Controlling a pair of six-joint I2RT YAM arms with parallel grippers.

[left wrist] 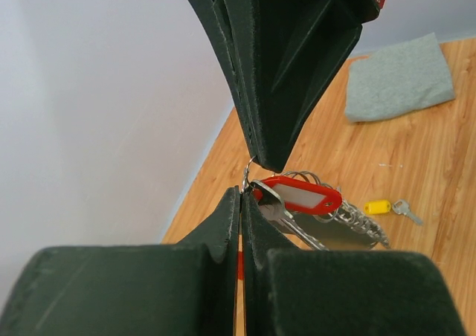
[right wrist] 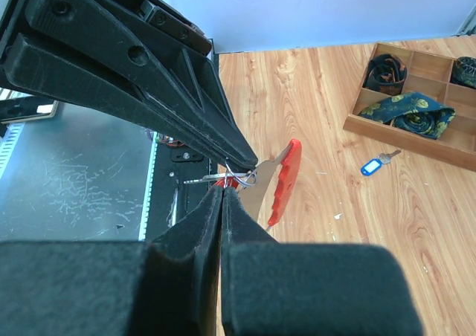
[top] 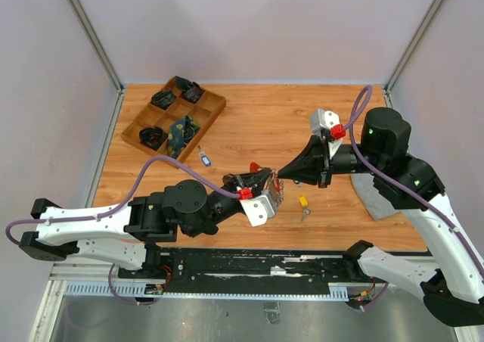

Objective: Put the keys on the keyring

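Observation:
My left gripper is shut on the thin wire loop of the keyring, held above the table's middle. The keyring's curved red plastic part and flat silver piece show in the right wrist view; its glittery chain shows in the left wrist view. My right gripper is shut, tip to tip with the left gripper. It pinches the end of the red key right at the wire loop. The yellow key lies on the table; it also shows in the left wrist view.
A blue-headed key lies near the wooden compartment tray of dark items at back left. A grey cloth lies at the right under my right arm. A metal rail runs along the near edge.

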